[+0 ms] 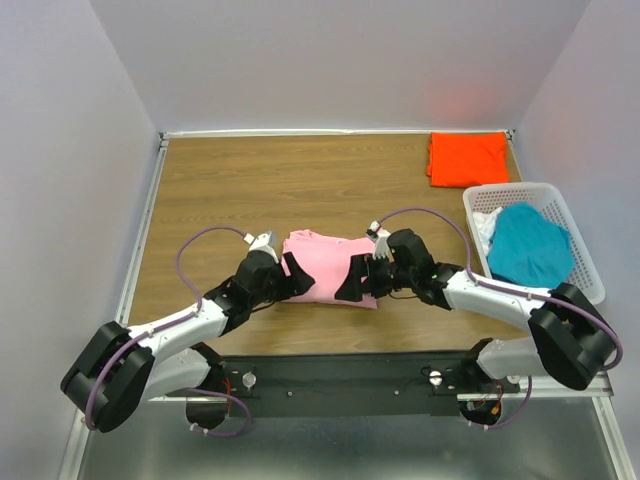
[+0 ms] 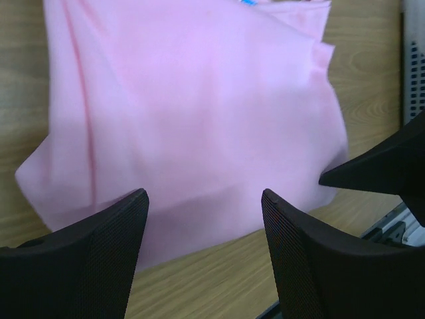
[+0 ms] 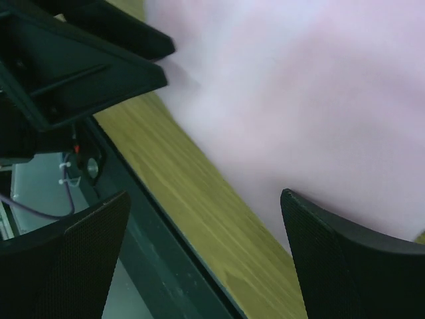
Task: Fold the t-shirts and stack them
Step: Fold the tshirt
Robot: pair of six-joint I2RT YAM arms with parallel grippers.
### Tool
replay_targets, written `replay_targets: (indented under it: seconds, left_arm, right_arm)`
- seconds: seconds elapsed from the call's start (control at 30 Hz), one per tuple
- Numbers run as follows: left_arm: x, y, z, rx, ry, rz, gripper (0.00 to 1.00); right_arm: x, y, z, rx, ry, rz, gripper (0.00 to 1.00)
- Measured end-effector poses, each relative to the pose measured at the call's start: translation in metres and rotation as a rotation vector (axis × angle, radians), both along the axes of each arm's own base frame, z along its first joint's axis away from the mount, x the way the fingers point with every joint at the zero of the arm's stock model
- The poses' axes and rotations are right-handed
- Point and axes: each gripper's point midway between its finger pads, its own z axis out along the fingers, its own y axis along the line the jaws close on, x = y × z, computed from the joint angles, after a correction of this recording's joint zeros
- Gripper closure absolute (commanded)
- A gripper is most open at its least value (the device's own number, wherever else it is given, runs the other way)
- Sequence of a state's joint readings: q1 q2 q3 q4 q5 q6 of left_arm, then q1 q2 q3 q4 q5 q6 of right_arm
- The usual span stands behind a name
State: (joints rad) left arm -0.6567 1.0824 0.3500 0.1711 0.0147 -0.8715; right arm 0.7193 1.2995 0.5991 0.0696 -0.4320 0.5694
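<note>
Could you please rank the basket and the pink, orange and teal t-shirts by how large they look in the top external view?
1. white basket
2. pink t-shirt, though partly hidden
3. teal t-shirt
4. orange t-shirt

**Inspector:** Pink t-shirt, overhead view?

**Assistant:** Both side ends covered by the left gripper and right gripper.

**Inspector:** Wrist views?

**Assistant:** Left wrist: frame top cuts the shirt and a blue label, unreadable. Right wrist: cloth blurred, cut top and right.

**Inspector:** Basket at the tabletop right edge?

**Assistant:** Teal t-shirt hides most of its inside; white item partly under it, unidentifiable.
</note>
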Motion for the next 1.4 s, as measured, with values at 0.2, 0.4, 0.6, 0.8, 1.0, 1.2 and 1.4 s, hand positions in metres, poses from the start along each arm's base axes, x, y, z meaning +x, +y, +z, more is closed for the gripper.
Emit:
replay_targets:
  seconds: [0.2, 0.4, 0.6, 0.8, 1.0, 1.2, 1.4]
  left_arm:
    - [-0.006, 0.004, -0.017, 0.006, 0.044, 0.019, 0.23]
    - [-0.008, 0.007, -0.026, -0.004, 0.069, 0.047, 0.23]
    - [-0.009, 0.010, -0.025, -0.028, 0.069, 0.078, 0.23]
    - [-0.013, 0.020, -0.021, -0.009, 0.074, 0.105, 0.22]
    - [0.000, 0.037, 0.017, 0.038, 0.006, 0.197, 0.02]
    - [0.021, 0.059, 0.077, 0.021, -0.133, 0.343, 0.02]
    - [0.023, 0.078, 0.073, 0.081, -0.137, 0.416, 0.02]
  right_arm:
    - [-0.001, -0.015, -0.035, -0.067, 0.073, -0.110, 0.00]
    - [0.003, -0.024, -0.047, -0.081, 0.088, -0.193, 0.00]
    - [0.009, -0.027, -0.047, -0.075, 0.075, -0.239, 0.00]
    - [0.012, -0.047, -0.041, -0.146, 0.035, -0.313, 0.00]
    - [0.021, -0.067, 0.002, -0.129, -0.087, -0.399, 0.00]
    - [0.033, -0.083, 0.024, -0.118, -0.170, -0.498, 0.00]
    - [0.039, -0.082, 0.009, -0.198, -0.129, -0.502, 0.00]
